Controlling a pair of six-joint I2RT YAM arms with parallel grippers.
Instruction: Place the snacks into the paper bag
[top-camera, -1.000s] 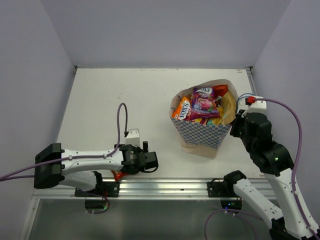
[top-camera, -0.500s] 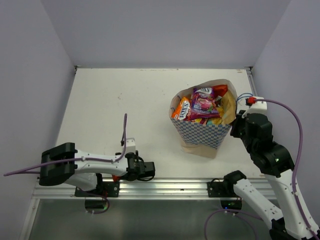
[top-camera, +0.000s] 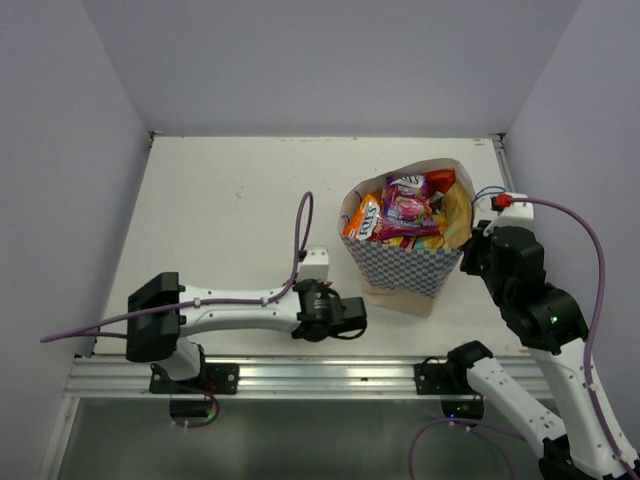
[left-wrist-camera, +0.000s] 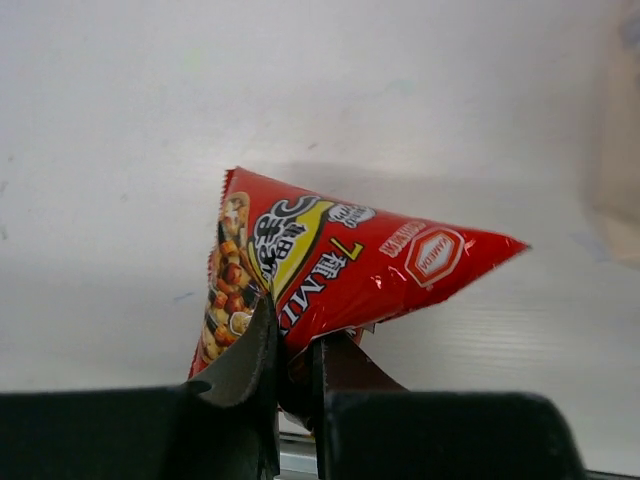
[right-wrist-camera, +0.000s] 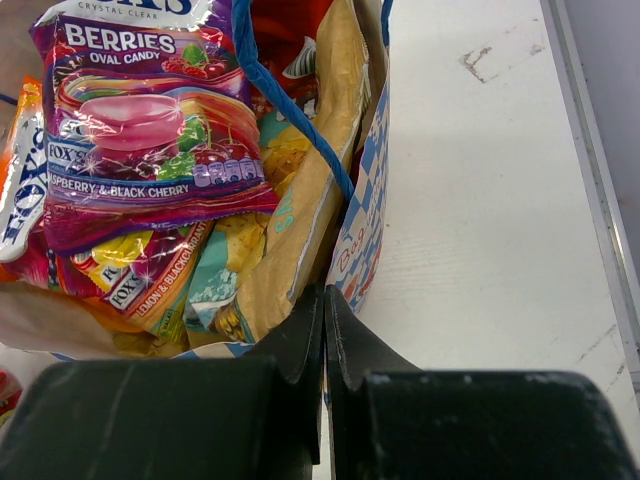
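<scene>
1. Left tool (left-wrist-camera: 292, 345) nearly closed, pinching the lower edge of the small red packet (left-wrist-camera: 340, 270). The packet juts forward over the surface (left-wrist-camera: 400, 100), near the paper bag (top-camera: 405, 270).
2. Right tool (right-wrist-camera: 323, 300) shut, tips at the bag rim; cannot tell whether it pinches paper.
3. Bag looks full. Lift high, clear the near rim, release over the purple berry-candy packet (right-wrist-camera: 150, 110). The thin edge grip may slip.

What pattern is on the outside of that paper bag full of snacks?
Small blue-and-white checks cover the upright paper bag; the top external view shows it best.
</scene>
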